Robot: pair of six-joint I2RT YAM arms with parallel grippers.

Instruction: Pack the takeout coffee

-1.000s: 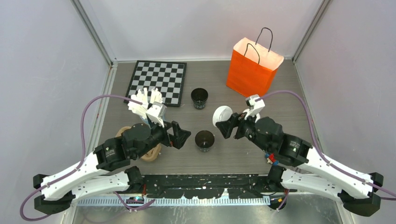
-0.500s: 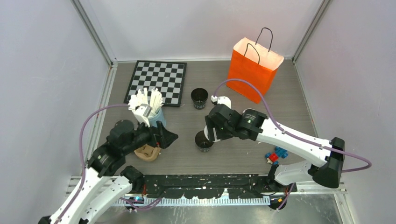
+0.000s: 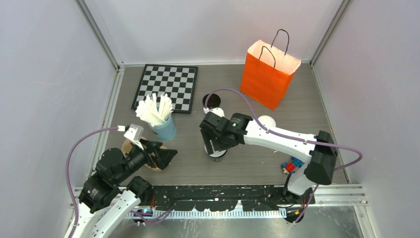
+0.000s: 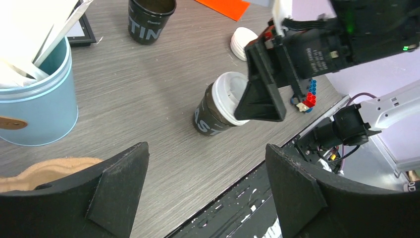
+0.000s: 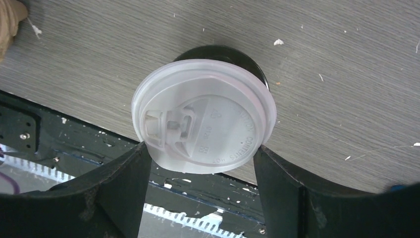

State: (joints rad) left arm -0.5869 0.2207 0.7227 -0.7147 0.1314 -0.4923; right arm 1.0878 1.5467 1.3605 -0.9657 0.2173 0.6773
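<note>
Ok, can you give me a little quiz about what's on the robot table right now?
1. True or false: the right jaws are shut on a white lid.
2. What colour is the paper bag? A green, B orange, C blue.
3. What is stuffed into the light-blue cup?

Key: 1 true. 2 B. 3 white sticks.
</note>
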